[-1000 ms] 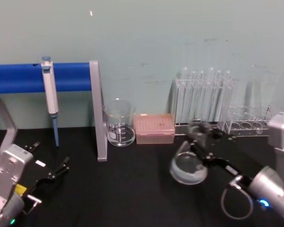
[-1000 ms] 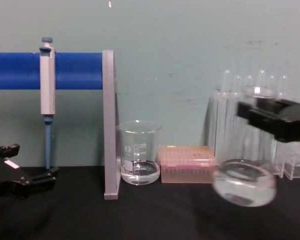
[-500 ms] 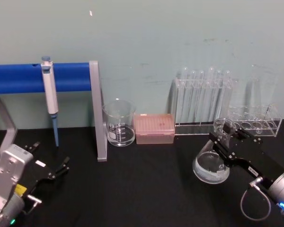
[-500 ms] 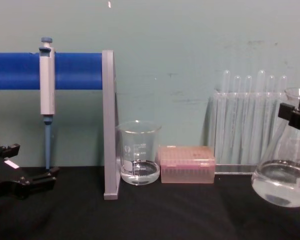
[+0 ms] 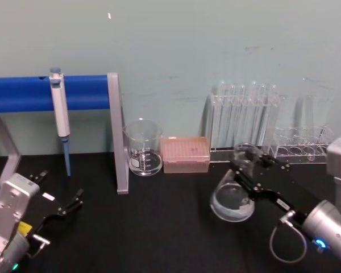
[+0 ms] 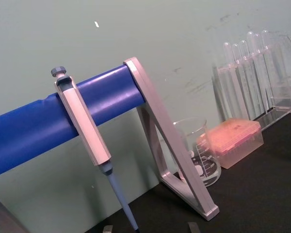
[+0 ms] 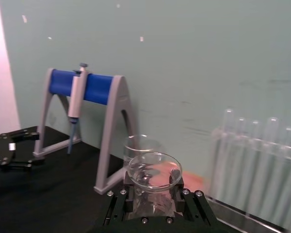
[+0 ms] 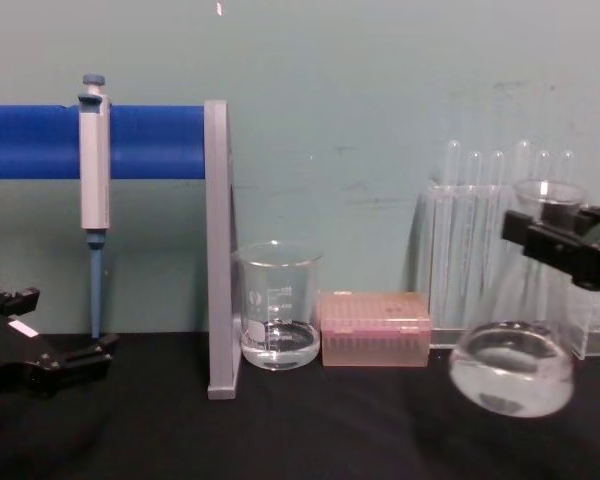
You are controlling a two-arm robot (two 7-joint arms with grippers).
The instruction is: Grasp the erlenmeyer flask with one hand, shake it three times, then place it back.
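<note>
The biggest thing on the black table (image 5: 159, 239) was the grey stand with its blue bar (image 5: 45, 94), a pipette (image 5: 59, 111) hanging from it. To its right stood the rack of test tubes (image 5: 244, 114).

In front of that rack the flask (image 8: 512, 370) hung tilted and off the table, a little clear liquid in its base. The right gripper (image 5: 245, 166) was clamped round its neck. So the grasp was done, and this looked like mid-shake. How many shakes were counted could not be told, and setting it back down remained.

The left gripper (image 5: 59, 207) rested low at the table's left, fingers apart.

The beaker (image 5: 143, 148) and the pink box (image 5: 184, 153) sat between stand and rack. The beaker's white markings were too small to read, and so was the left gripper's white tag (image 5: 48, 196).
</note>
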